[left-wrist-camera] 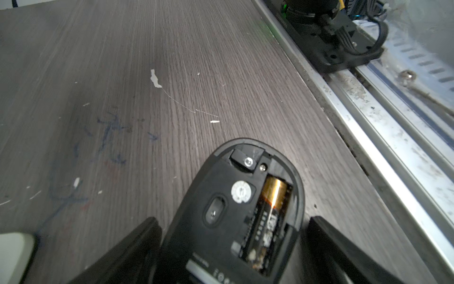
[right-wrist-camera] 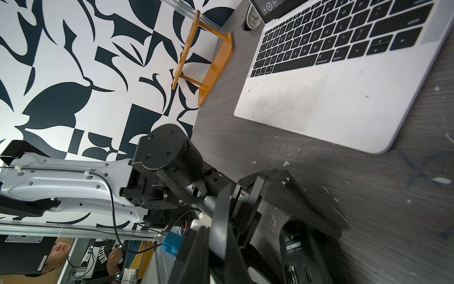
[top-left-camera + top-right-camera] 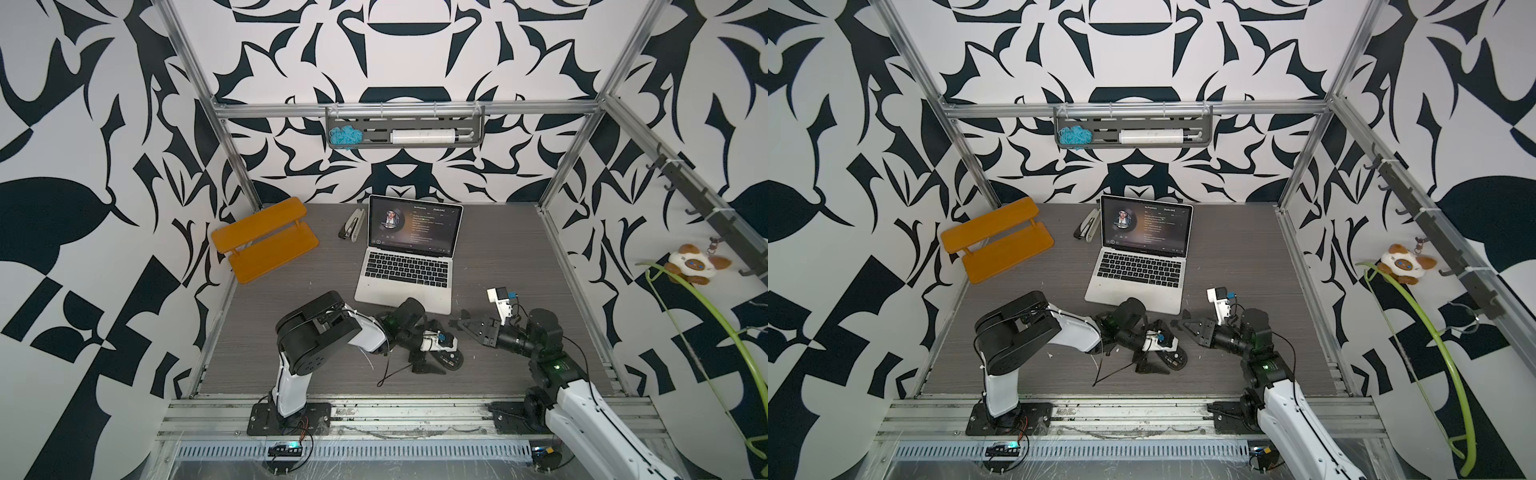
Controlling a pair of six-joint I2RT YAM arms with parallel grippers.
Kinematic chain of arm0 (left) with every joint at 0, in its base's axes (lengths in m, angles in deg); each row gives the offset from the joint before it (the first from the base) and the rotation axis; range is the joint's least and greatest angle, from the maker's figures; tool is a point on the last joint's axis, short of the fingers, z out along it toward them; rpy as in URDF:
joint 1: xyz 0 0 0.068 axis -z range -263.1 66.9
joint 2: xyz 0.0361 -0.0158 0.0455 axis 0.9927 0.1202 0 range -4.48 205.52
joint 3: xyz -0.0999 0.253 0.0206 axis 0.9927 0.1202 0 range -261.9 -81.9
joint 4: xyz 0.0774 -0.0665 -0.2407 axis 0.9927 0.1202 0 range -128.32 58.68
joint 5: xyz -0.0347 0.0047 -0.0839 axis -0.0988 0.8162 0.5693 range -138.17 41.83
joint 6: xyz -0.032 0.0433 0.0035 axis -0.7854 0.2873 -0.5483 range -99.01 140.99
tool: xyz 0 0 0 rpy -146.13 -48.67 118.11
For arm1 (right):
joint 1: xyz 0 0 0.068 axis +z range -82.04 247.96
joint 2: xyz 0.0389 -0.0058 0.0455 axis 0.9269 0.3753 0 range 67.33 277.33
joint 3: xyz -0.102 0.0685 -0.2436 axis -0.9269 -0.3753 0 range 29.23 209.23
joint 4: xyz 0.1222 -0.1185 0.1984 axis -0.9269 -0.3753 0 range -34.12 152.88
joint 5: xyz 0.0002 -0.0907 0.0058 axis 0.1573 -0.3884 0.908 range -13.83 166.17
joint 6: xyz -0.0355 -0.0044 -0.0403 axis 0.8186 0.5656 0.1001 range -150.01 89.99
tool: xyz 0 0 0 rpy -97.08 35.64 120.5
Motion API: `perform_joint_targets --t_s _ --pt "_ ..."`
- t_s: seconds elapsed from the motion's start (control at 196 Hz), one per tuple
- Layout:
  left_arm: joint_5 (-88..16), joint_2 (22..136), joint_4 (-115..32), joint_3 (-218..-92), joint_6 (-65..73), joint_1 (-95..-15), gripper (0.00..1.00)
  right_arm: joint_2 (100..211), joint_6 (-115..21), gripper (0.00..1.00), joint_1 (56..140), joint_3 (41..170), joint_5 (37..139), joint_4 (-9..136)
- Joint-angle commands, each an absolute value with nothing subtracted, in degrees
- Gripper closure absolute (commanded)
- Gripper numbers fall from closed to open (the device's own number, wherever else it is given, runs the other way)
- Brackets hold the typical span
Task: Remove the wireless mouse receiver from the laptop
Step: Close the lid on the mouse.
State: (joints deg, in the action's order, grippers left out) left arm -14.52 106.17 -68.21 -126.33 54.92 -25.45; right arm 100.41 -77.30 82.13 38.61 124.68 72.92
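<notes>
The silver laptop [image 3: 376, 291] [image 3: 1106, 293] [image 2: 344, 110] stands open mid-table, screen lit. I cannot make out the wireless mouse receiver at its edges in any view. A black mouse [image 3: 453, 360] [image 3: 1177, 359] [image 1: 235, 209] lies belly-up in front of the laptop, its battery bay uncovered; a small black block [image 1: 242, 157] sits in a recess at its end. My left gripper [image 3: 444, 357] [image 1: 234, 221] is open, one finger on each side of the mouse. My right gripper [image 3: 459, 322] [image 3: 1183, 322] [image 2: 216, 236], just right of the mouse, is shut on a thin dark plate [image 2: 221, 214].
An orange two-tier shelf [image 3: 266, 239] lies at the back left, a stapler [image 3: 353, 224] beside the laptop screen. A grey wall rack [image 3: 405, 143] hangs behind. A plush toy [image 3: 698, 266] and green hose [image 3: 706, 316] hang at the right. An aluminium rail [image 3: 374, 415] [image 1: 393, 137] borders the front.
</notes>
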Motion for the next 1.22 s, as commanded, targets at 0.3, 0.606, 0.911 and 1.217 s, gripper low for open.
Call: perform_joint_targets --t_s 0.3,0.606,0.911,1.217 --pt "-10.2 109.4 -81.4 -120.6 48.6 -27.2 0.11 102.4 -77.7 1.0 81.8 38.3 125.7 76.5" --pt "-11.5 111.6 -86.8 -118.7 47.2 -27.2 0.2 104.3 -77.9 1.0 81.8 37.9 125.4 77.5" --pt "-15.9 109.1 -90.0 -115.5 43.8 -27.3 0.41 106.0 -78.1 1.0 81.8 38.3 124.8 78.2" --pt "-20.0 98.3 -76.3 -114.8 40.9 -27.8 0.49 115.2 -76.0 1.0 81.8 41.0 125.9 81.0"
